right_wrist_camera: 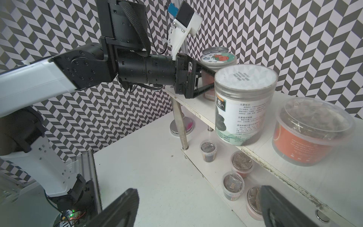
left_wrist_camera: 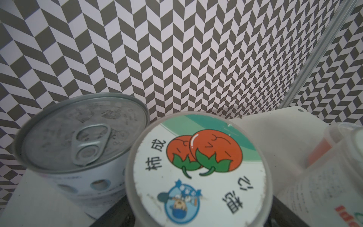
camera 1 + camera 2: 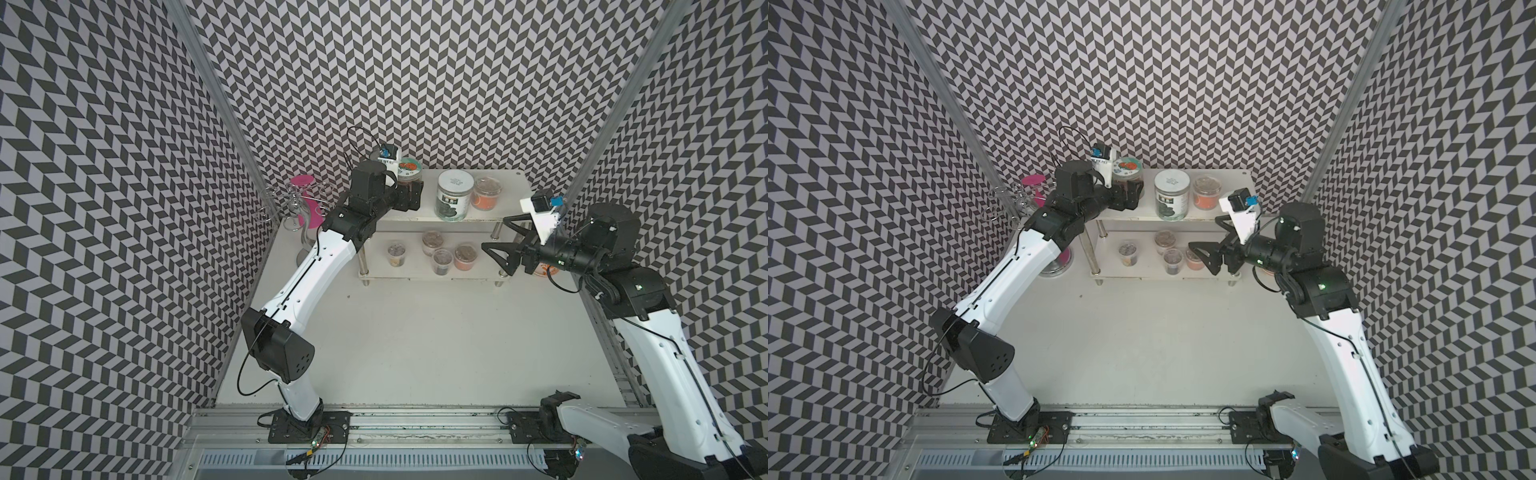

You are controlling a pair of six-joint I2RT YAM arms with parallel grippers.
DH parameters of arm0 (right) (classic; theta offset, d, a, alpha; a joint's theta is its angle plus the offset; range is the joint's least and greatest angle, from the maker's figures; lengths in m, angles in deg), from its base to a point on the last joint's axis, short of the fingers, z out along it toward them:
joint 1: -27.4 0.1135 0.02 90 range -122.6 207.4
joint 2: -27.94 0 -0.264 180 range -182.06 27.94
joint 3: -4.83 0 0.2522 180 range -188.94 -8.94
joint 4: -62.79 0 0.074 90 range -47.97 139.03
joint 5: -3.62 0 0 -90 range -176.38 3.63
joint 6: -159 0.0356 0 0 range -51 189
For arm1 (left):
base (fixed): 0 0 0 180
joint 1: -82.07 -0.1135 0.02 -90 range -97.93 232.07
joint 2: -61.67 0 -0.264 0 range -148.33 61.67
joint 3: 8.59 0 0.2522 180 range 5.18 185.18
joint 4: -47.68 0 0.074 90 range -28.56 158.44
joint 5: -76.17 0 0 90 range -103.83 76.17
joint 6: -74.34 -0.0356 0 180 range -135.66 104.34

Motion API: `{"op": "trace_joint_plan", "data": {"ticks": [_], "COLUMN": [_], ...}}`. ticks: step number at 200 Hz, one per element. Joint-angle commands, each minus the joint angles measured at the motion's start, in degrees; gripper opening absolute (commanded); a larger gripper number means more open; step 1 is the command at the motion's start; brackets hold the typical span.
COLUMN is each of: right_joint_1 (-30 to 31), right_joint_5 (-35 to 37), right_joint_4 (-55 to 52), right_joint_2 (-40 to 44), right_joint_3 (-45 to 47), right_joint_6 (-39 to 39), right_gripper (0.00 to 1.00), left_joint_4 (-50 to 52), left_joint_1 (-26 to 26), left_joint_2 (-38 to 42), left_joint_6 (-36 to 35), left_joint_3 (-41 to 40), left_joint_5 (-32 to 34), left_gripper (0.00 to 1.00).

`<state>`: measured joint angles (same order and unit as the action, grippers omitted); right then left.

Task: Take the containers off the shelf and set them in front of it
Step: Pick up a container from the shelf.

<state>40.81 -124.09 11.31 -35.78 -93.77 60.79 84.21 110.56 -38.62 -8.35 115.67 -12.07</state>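
Observation:
The white two-tier shelf stands at the back of the table. On its top tier are a silver tin can, a picture-lid jar, a white-lidded jar and an orange-labelled tub. Several small tubs sit on the lower tier. My left gripper straddles the picture-lid jar, a finger on each side; contact is hidden. My right gripper hangs open and empty off the shelf's right front corner, with the nearest tub just beyond one finger.
A curvy chrome stand with a pink cup is left of the shelf, close behind my left forearm. An orange-and-white bowl shows partly under my right wrist. Bare white tabletop stretches in front of the shelf.

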Motion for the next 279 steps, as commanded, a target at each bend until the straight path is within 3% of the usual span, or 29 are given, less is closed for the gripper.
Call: {"op": "trace_joint_plan", "data": {"ticks": [1,73,229,256,279], "right_joint_1": [0.7,0.6,0.6,0.6,0.6], "right_joint_5": [0.5,2.2,2.0,2.0,1.8], "right_joint_4": [2.3,2.9,6.3,7.1,8.0], "right_joint_2": [0.3,0.8,1.8,2.0,2.0], "right_joint_3": [1.1,1.6,4.3,4.9,5.3], "right_joint_6": [-0.7,-1.4,-0.2,-0.3,-0.2], "right_gripper": [1.0,1.0,1.0,1.0,1.0], "left_joint_4": [-0.7,-1.2,-2.7,-2.3,-7.4], "left_joint_1": [0.2,0.5,1.3,2.1,4.2], "left_joint_2": [-0.7,0.6,19.0,26.2,34.9], "left_joint_6": [-0.5,-1.9,-3.4,-3.5,-3.0], "left_joint_3": [2.0,2.0,-14.5,-21.8,-33.1], "left_joint_5": [0.2,-0.2,-2.1,-3.1,-2.2], "left_gripper": [0.96,0.82,0.79,0.78,0.77]}}
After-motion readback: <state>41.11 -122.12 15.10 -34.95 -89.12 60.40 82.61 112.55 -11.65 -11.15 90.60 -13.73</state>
